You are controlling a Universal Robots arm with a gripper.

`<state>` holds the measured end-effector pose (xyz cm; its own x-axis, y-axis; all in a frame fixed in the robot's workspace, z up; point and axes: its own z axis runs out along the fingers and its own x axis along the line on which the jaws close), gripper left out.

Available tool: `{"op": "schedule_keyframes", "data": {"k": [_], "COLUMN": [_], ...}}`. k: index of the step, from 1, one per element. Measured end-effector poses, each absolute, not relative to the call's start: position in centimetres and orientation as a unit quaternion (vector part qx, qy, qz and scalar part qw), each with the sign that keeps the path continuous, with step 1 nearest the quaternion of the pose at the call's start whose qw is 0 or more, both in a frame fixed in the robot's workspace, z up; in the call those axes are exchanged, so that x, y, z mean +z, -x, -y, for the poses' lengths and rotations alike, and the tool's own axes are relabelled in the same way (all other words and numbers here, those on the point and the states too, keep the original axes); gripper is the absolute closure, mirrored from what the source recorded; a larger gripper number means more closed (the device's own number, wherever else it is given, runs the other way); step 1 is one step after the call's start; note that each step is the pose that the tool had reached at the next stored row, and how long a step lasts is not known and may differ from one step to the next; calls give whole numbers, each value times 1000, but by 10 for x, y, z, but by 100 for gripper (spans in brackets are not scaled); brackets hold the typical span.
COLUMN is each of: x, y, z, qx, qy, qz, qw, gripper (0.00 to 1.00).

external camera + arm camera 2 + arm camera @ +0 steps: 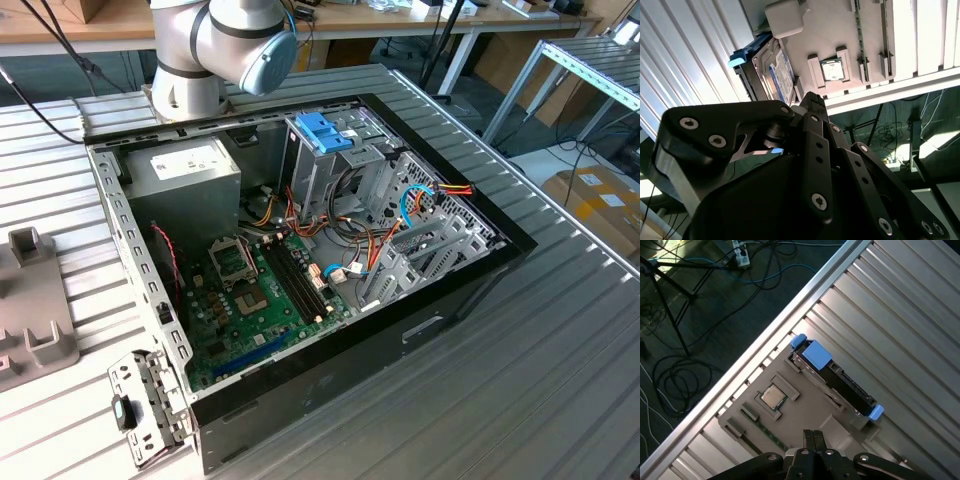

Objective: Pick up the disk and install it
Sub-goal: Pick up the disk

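**Gripper** (813, 434): fingers (808, 439) together, gripping nothing. It was pointed down over the grey holder (805, 415) and apart from the disk.

**Disk** (840, 382): stood on its long edge in a slot of the holder, with the light blue carrier (817, 355) capping both ends. Judged rigid, dense and shock-sensitive, with smooth faces. Best hold judged across the two flat faces, mid-length on the upper edge.

**Processor chip** (772, 396): seated in the holder near the disk.

**Desk** (910, 315): ribbed metal.

**Computer case** (300, 260): open, with an arm joint (225, 40) beyond it.
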<state>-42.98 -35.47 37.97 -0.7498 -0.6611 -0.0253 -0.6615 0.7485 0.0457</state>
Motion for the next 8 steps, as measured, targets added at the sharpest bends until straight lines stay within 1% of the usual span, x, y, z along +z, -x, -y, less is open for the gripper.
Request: {"op": "schedule_keyframes", "data": {"k": [8], "x": [380], "y": [430], "z": [355], "qx": [26], "qy": [358], "qz": [-934], "qw": [4], "gripper": [89]}}
